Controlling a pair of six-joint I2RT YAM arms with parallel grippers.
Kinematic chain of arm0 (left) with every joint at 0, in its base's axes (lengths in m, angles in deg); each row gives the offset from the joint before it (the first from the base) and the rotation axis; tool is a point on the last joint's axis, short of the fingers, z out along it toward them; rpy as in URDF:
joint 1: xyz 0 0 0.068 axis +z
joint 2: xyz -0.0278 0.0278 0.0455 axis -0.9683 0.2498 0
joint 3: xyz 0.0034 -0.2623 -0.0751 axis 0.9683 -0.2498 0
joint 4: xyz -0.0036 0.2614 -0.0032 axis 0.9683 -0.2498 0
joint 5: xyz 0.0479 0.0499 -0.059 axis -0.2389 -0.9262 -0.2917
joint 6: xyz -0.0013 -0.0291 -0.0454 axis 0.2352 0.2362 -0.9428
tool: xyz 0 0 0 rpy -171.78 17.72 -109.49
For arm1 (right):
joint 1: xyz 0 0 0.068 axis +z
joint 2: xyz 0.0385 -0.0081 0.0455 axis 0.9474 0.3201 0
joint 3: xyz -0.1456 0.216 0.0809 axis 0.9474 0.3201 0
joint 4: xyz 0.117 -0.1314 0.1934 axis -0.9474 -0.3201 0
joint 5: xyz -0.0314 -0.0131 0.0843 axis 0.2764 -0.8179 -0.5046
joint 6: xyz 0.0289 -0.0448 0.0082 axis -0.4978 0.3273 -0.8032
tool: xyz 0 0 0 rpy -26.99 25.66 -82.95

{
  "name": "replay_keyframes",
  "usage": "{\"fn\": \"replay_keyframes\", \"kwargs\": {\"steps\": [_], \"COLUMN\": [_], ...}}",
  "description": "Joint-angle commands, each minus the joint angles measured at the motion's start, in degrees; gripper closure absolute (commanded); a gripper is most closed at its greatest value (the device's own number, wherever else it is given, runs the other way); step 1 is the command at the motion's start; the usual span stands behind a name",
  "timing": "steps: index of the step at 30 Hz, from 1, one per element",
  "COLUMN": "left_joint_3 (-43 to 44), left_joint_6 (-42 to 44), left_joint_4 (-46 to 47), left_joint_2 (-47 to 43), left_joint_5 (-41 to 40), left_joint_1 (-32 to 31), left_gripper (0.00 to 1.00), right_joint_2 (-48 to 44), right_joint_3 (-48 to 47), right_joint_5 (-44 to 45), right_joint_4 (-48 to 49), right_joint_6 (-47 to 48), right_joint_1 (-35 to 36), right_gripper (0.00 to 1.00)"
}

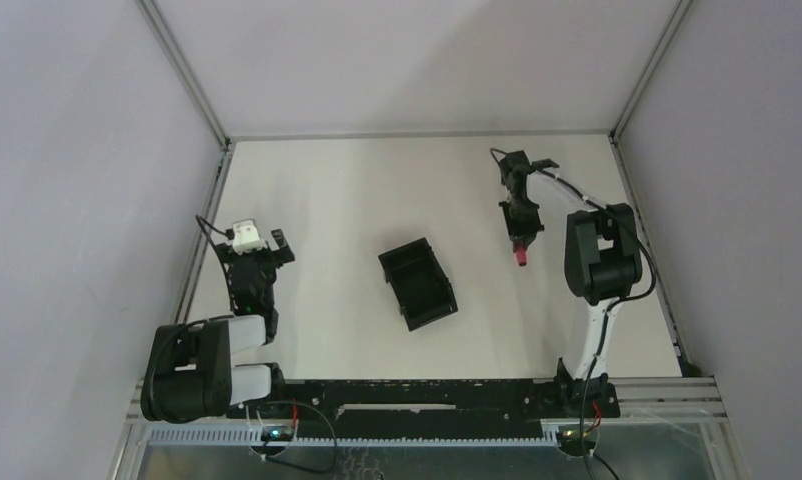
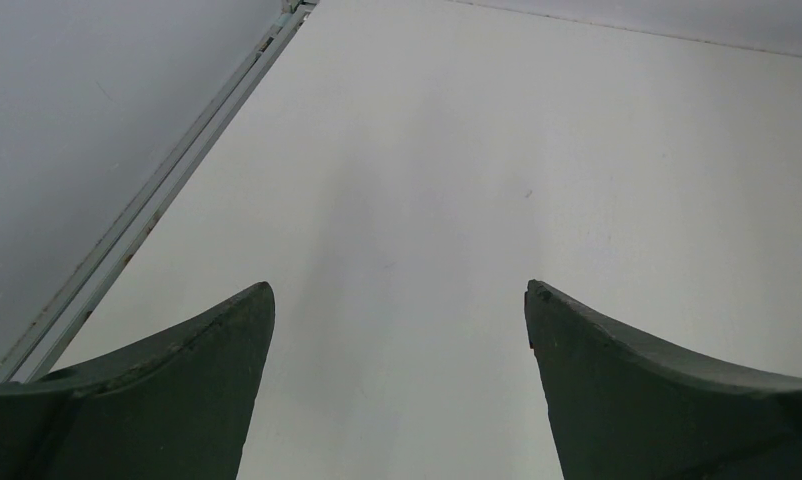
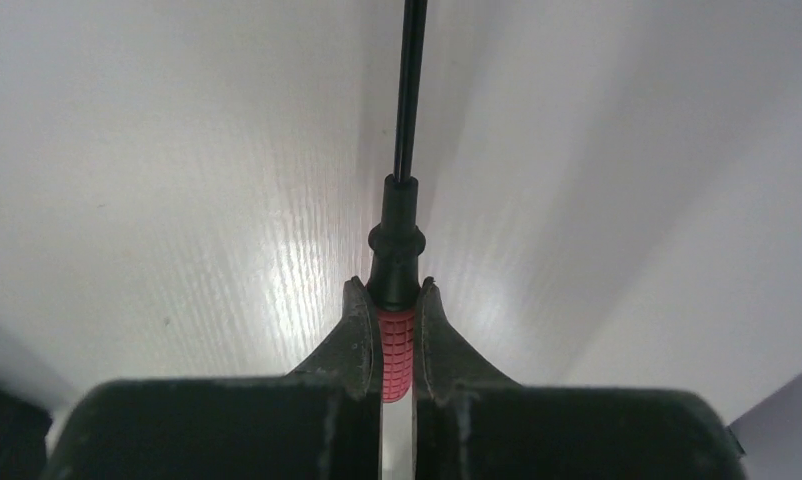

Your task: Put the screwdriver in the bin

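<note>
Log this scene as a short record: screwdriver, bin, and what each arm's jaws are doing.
screwdriver: slim, thin black shaft, red ribbed handle; gripped by the handle
bin: small black rectangular plastic tray, looks empty
right arm: jaws shut on the screwdriver, right of the bin, apart from it
left arm: jaws open, holding nothing, over white table
status: screwdriver not yet in bin

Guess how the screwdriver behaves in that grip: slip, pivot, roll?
Right gripper pinches the screwdriver on its ribbed red handle, so slip seems unlikely. The long thin shaft juts ahead; it may pivot. Round, so probably rolls if released flat.
</note>
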Motion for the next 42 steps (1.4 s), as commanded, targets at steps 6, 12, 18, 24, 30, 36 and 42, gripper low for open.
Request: {"fn": "replay_keyframes", "kwargs": {"steps": [6, 12, 18, 24, 30, 36, 42], "left_joint_3": [2.1, 2.0, 2.0, 2.0, 2.0, 2.0, 2.1], "left_joint_6": [0.9, 0.9, 0.9, 0.9, 0.9, 0.9, 0.9], "left_joint_4": [1.8, 1.8, 1.8, 1.8, 1.8, 1.8, 1.8], "left_joint_2": [-0.5, -0.5, -0.5, -0.5, -0.5, -0.5, -0.5], "left_joint_5": [-0.4, -0.4, -0.5, -0.4, -0.4, -0.4, -0.4], "left_joint_1": [-0.2, -0.2, -0.2, -0.2, -0.2, -0.3, -0.2], "left_gripper": [0.00, 0.00, 0.00, 0.00, 0.00, 0.00, 0.00], "right_joint_2": [-13.3, -16.2, -18.2, -13.6, -12.2, -13.0, -8.7], "right_joint_3": [-16.6, -17.3, -16.4, -20.0, -18.0, -7.5, -3.2], "right_joint_5": [1.0, 0.4, -0.2, -4.4, 1.3, 0.1, 1.5], "right_joint_4": [-21.9, -23.9, -18.1, -11.6, -8.2, 2.6, 7.8], "right_joint_6": [-7.9, -12.3, -17.3, -16.2, -5.5, -0.4, 1.6], "right_joint_1": [0.1, 2.2, 15.8, 33.7, 40.9, 41.3, 41.0], "right_gripper": [1.00, 1.00, 1.00, 1.00, 1.00, 1.00, 1.00]}}
